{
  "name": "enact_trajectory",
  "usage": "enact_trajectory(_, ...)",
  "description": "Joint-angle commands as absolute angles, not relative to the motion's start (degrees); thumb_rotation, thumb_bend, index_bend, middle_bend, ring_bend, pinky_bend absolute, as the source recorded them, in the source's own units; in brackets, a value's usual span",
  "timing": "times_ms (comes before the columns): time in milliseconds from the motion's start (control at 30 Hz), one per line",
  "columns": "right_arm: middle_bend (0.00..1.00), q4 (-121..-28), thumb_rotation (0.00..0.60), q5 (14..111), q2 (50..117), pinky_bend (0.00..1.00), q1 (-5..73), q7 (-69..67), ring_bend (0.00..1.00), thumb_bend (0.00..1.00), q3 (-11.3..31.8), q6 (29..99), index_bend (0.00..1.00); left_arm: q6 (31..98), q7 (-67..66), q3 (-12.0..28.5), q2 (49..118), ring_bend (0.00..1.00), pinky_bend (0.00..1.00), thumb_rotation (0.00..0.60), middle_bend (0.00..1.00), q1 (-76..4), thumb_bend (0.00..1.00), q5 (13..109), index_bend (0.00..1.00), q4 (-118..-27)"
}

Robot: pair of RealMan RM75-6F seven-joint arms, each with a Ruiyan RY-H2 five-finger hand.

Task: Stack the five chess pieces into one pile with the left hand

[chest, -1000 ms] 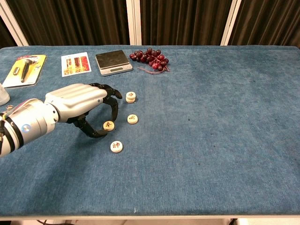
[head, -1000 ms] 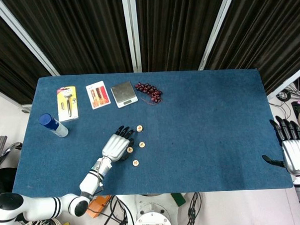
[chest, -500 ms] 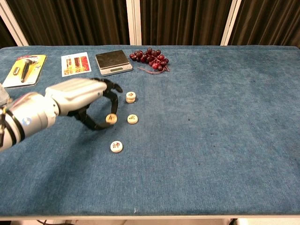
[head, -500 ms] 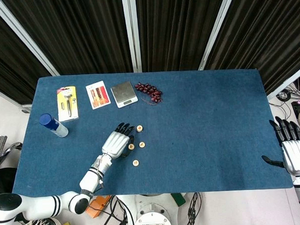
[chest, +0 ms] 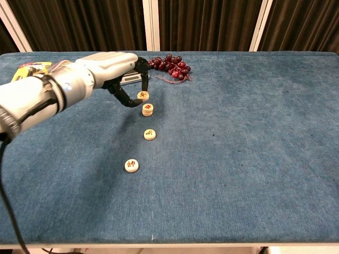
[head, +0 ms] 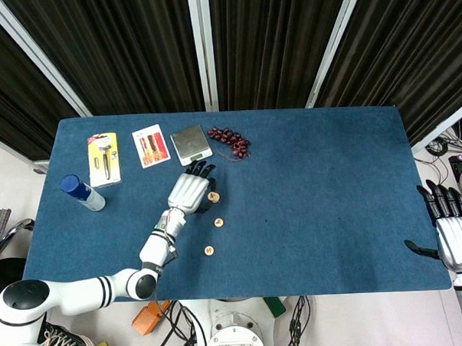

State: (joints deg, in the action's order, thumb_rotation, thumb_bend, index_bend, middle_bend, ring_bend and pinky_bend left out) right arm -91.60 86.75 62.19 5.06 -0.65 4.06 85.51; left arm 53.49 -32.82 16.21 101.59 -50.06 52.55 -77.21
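Note:
My left hand (chest: 114, 67) hangs over the table and pinches a round cream chess piece (chest: 142, 96) between thumb and finger. Just below and slightly right of it stands a small stack of pieces (chest: 148, 110), apart from the held one. Two single pieces lie nearer the front: one (chest: 150, 134) in the middle and one (chest: 131, 165) closest to me. In the head view the left hand (head: 190, 192) sits beside the stack (head: 214, 197). My right hand (head: 456, 236) rests off the table's right edge, fingers spread, holding nothing.
At the back lie a bunch of dark grapes (head: 229, 141), a small scale (head: 190, 143), a picture card (head: 151, 145) and a yellow tool package (head: 103, 159). A blue-capped bottle (head: 81, 192) lies at the left.
The left hand lifted a chess piece off the cloth and carried it back toward the far stack, rising as it went. The right hand stayed still.

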Motion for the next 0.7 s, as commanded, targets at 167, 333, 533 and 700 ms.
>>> enact_trajectory(167,0.02,-91.14,0.600,86.58,62.35,0.05,4.98,-1.12,0.00,0.06,4.09,85.47,0.00,51.63,-36.98,17.76,103.58,0.00,0.00,0.600,0.09,-53.73,0.36,45.33,0.50,-74.47)
enact_trajectory(333,0.01,-90.95,0.600,86.63,62.40,0.05,5.05,-1.26,0.00,0.06,4.11,85.34,0.00,51.37,-37.86,17.37,104.46,0.00,0.00,0.600,0.09,-54.90,0.35,42.69,0.49,-73.48)
enact_trajectory(533,0.01,-90.91,0.600,86.52,62.33,0.05,4.98,-1.34,0.00,0.06,4.14,85.35,0.00,51.27,-38.28,16.87,104.98,0.00,0.00,0.600,0.09,-55.79,0.35,40.78,0.48,-72.24)
enact_trajectory(700,0.01,-90.92,0.600,86.40,62.40,0.05,5.00,-1.33,0.00,0.06,4.17,85.23,0.00,51.37,-38.14,16.34,105.05,0.00,0.00,0.600,0.09,-56.16,0.35,40.19,0.47,-71.83)
